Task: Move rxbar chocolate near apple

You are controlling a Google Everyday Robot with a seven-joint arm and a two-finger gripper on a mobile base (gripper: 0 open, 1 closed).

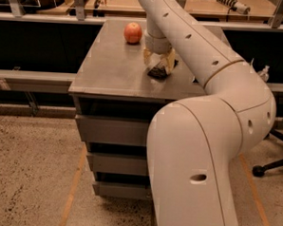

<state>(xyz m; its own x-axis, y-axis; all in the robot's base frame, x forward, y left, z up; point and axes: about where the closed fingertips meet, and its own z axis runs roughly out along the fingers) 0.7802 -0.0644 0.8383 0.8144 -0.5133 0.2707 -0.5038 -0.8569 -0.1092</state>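
The rxbar chocolate, a dark flat bar, lies on the grey table top near its middle. My gripper reaches down over the bar, with one pale finger on its left and the other on its right. The jaws stand apart around the bar. The bar rests on the table. The red-orange apple sits at the back of the table, up and to the left of the gripper, a short gap away.
The table is a grey cabinet with drawers below. My large white arm covers the table's right side. A metal rail and a wooden counter run behind. A chair base stands on the floor at right.
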